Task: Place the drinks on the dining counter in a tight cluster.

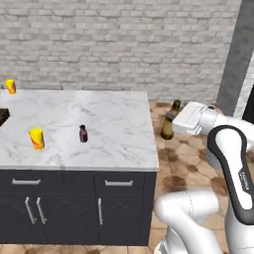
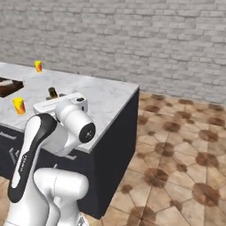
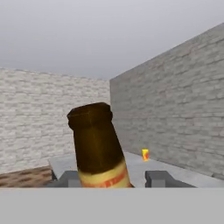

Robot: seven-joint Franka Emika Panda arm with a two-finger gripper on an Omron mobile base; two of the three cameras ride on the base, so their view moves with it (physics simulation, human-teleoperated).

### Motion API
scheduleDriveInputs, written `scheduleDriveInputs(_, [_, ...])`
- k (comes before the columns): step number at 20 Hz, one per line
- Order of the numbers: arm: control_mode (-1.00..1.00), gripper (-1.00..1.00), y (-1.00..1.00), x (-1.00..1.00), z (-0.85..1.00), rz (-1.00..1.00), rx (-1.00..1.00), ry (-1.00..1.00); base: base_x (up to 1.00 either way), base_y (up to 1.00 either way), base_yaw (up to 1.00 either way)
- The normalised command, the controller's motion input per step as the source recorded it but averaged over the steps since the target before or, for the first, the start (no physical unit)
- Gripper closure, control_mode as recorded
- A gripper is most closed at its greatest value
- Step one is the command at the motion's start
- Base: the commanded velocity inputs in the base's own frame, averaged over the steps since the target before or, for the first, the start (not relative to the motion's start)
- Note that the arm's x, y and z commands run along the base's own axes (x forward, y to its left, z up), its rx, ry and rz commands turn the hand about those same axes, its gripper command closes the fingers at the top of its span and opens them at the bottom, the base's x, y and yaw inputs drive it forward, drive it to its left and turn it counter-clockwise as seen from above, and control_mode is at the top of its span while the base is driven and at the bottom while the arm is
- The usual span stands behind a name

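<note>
My gripper [image 3: 113,178] is shut on a brown glass bottle [image 3: 98,146] with a pale label band, which leans slightly between the two dark fingertips [image 3: 70,178]. From the left base, this bottle [image 1: 170,121] hangs in the air just past the right end of the dining counter [image 1: 114,111], over the tiled floor, with the white hand to its right. From the right base, the bottle's top [image 2: 53,92] pokes up behind the hand. A short dark maroon drink [image 1: 83,134] stands upright on the marble, well left of the gripper.
Two yellow cans stand on the counter, one near the front left [image 1: 36,138] and one at the far left corner [image 1: 10,86]. A dark brown object [image 2: 9,85] lies at the counter's left edge. A brick wall runs behind, with tiled floor [image 2: 176,145] to the right.
</note>
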Motion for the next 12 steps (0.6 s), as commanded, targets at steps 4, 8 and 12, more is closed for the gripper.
scheduleDriveInputs(4, [1.0,1.0,0.0,0.0,0.0,0.0,0.0,0.0,0.0,0.7,-0.42])
scheduleDriveInputs(8, [1.0,1.0,0.0,0.0,0.0,0.0,0.0,0.0,0.23,0.68,-0.4])
scheduleDriveInputs(12, [1.0,1.0,0.0,0.0,0.0,0.0,0.0,0.0,0.52,0.62,-0.3])
